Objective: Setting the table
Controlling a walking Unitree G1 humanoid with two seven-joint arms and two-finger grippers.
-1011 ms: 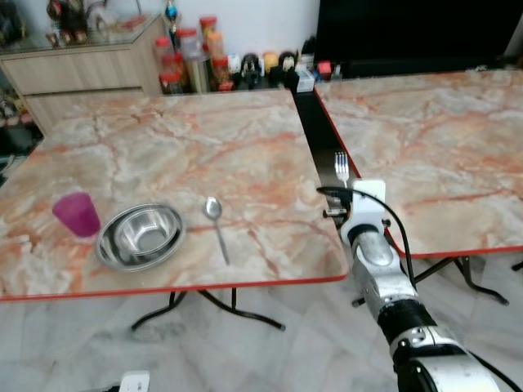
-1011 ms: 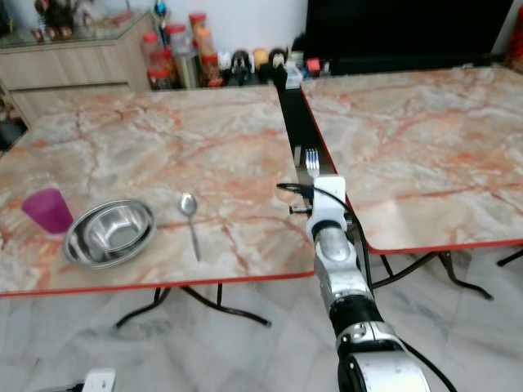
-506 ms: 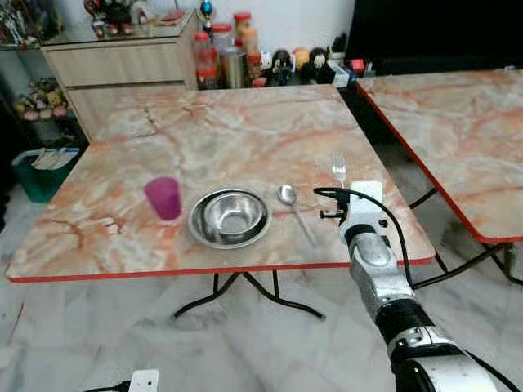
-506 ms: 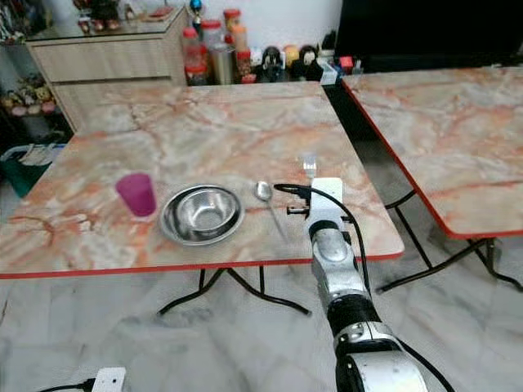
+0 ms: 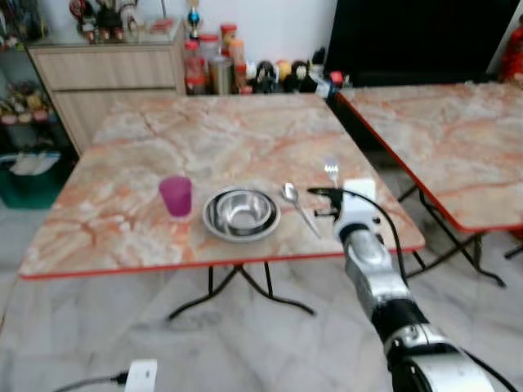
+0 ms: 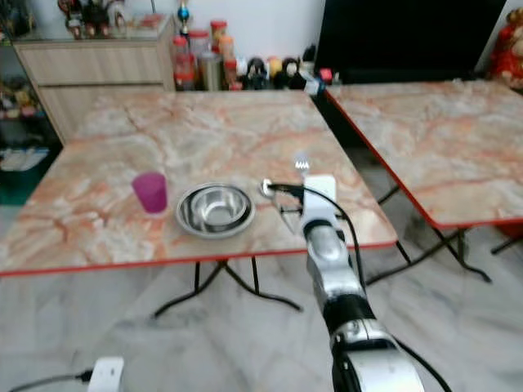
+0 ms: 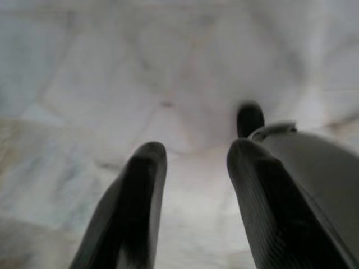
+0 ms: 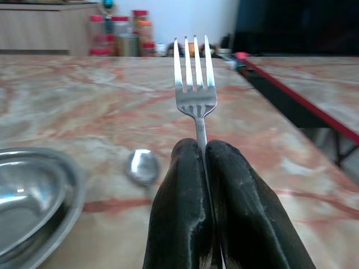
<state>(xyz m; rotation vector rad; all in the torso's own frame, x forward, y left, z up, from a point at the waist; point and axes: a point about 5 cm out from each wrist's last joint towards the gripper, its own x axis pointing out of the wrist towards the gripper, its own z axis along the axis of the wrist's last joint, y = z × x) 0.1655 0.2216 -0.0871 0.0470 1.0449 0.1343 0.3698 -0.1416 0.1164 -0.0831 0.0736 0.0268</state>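
— So, what sits on the pink-veined marble desk (image 5: pixel 147 139) with the red edge, from the left?

— First a translucent purple plastic cup (image 5: pixel 176 196), upright. Just beside it is a round stainless-steel bowl (image 5: pixel 241 213), then a steel spoon (image 5: pixel 297 207) lying flat with its bowl end away from the robot.

— And the arms?

— Further right, the right gripper (image 8: pixel 204 159) reaches forward on its silver arm over the desk's near right corner. Its black fingers (image 8: pixel 241 207) are clamped on the handle of a silver four-tined fork (image 8: pixel 194 78), held about level with its tines forward, just right of the spoon. Meanwhile the left gripper (image 7: pixel 193 162) hangs over pale marble floor (image 7: pixel 84 84), its fingers parted around nothing.
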